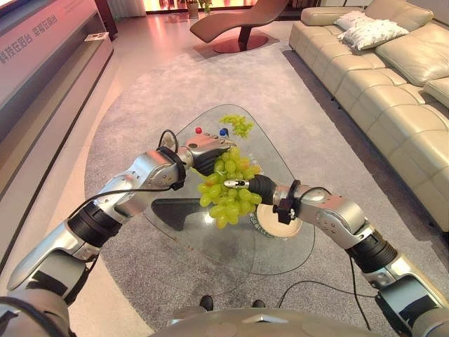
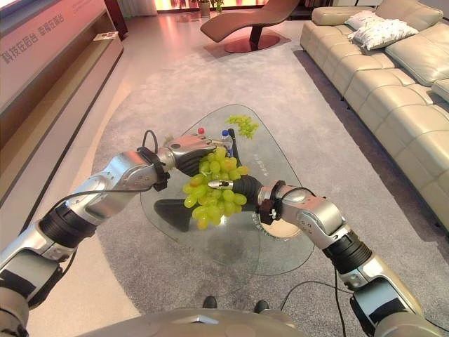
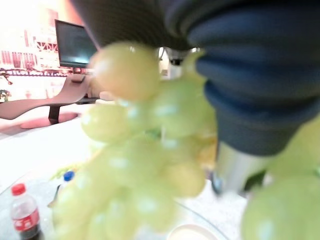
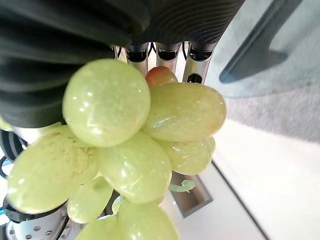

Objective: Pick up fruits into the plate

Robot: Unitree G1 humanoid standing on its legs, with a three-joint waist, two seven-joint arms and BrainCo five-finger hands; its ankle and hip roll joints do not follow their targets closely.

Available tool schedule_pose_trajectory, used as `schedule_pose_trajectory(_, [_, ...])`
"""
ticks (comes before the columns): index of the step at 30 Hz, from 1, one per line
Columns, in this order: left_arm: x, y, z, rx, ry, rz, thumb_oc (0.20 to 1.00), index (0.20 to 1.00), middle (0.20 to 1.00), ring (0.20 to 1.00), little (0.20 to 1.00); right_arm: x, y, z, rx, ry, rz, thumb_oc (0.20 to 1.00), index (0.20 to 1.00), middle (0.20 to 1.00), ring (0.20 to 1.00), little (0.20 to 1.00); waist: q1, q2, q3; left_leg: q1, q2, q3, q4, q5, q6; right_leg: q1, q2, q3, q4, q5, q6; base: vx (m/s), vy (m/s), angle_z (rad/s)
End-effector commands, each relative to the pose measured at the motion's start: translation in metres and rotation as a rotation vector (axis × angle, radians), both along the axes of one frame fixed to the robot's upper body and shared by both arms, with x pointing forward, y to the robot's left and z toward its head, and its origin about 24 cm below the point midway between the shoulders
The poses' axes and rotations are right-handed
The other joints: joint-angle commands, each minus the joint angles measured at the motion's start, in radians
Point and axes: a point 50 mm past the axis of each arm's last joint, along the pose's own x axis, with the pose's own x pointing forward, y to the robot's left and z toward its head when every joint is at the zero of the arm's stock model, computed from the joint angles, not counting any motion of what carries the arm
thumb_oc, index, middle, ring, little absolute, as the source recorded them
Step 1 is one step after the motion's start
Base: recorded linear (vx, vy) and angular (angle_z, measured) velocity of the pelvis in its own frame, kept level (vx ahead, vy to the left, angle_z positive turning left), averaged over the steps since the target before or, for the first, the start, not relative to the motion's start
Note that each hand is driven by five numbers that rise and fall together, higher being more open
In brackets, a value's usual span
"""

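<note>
A big bunch of green grapes (image 1: 228,189) hangs in the air over the glass table (image 1: 203,242), held between both hands. My left hand (image 1: 207,150) grips it from the upper left, at the top of the bunch. From the right, my right hand (image 1: 258,187) reaches in with its thumb lying across the grapes; in its wrist view the fingers (image 4: 165,52) sit right behind the grapes (image 4: 130,135). Partly hidden under my right wrist, a pale plate (image 1: 286,226) rests on the table, just right of the bunch. A second, smaller grape bunch (image 1: 238,125) lies at the table's far end.
Two small bottles, one red-capped (image 1: 198,131) and one blue-capped (image 1: 223,131), stand on the table behind my left hand. A beige sofa (image 1: 393,84) runs along the right. A brown lounge chair (image 1: 238,24) is far ahead, and a long low cabinet (image 1: 49,63) lines the left.
</note>
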Motion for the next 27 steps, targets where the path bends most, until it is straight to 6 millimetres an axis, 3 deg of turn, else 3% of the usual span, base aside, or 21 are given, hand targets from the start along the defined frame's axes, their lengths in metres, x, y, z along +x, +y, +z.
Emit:
schedule_pose_trajectory(1, [0.005,-0.008,0.015,-0.097,-0.01,-0.027,1.0,1.0,1.0,1.0,1.0,0.005,0.021,0.041,0.283,-0.116,0.008,0.2,0.2,0.2,0.2,0.2,0.017,-0.028,-0.039,0.052,-0.024,0.108,0.028,-0.141,0.032,0.026,-0.035,0.018,0.018,-0.044,0.073,0.0,0.0,0.0])
schedule_pose_trajectory(9, [-0.001,0.023,0.014,-0.198,0.092,0.067,1.0,1.0,1.0,1.0,1.0,0.005,-0.013,0.027,0.402,-0.076,-0.17,0.2,0.2,0.2,0.2,0.2,0.024,-0.021,-0.035,0.048,-0.023,0.106,0.029,-0.139,0.033,0.026,-0.04,0.005,0.017,-0.044,0.078,0.0,0.0,0.0])
schedule_pose_trajectory(17, [-0.005,0.051,-0.003,-0.308,0.127,0.179,1.0,1.0,1.0,1.0,1.0,0.005,-0.05,0.015,0.47,-0.099,-0.354,0.2,0.2,0.2,0.2,0.2,0.025,-0.019,-0.026,0.049,-0.021,0.111,0.028,-0.139,0.035,0.025,-0.043,0.0,0.015,-0.04,0.079,0.0,0.0,0.0])
schedule_pose_trajectory(19, [-0.007,0.064,-0.013,-0.331,0.144,0.234,1.0,1.0,1.0,1.0,1.0,0.004,-0.064,0.012,0.494,-0.115,-0.414,0.2,0.2,0.2,0.2,0.2,0.024,-0.018,-0.023,0.049,-0.021,0.112,0.029,-0.139,0.036,0.025,-0.043,0.0,0.014,-0.039,0.079,0.0,0.0,0.0])
schedule_pose_trajectory(27, [-0.013,0.094,-0.043,-0.431,0.245,0.403,1.0,1.0,1.0,1.0,1.0,0.003,-0.088,0.002,0.502,-0.151,-0.56,0.2,0.2,0.2,0.2,0.2,0.028,-0.015,-0.015,0.052,-0.018,0.112,0.03,-0.14,0.036,0.027,-0.046,-0.004,0.014,-0.038,0.079,0.01,0.0,0.0])
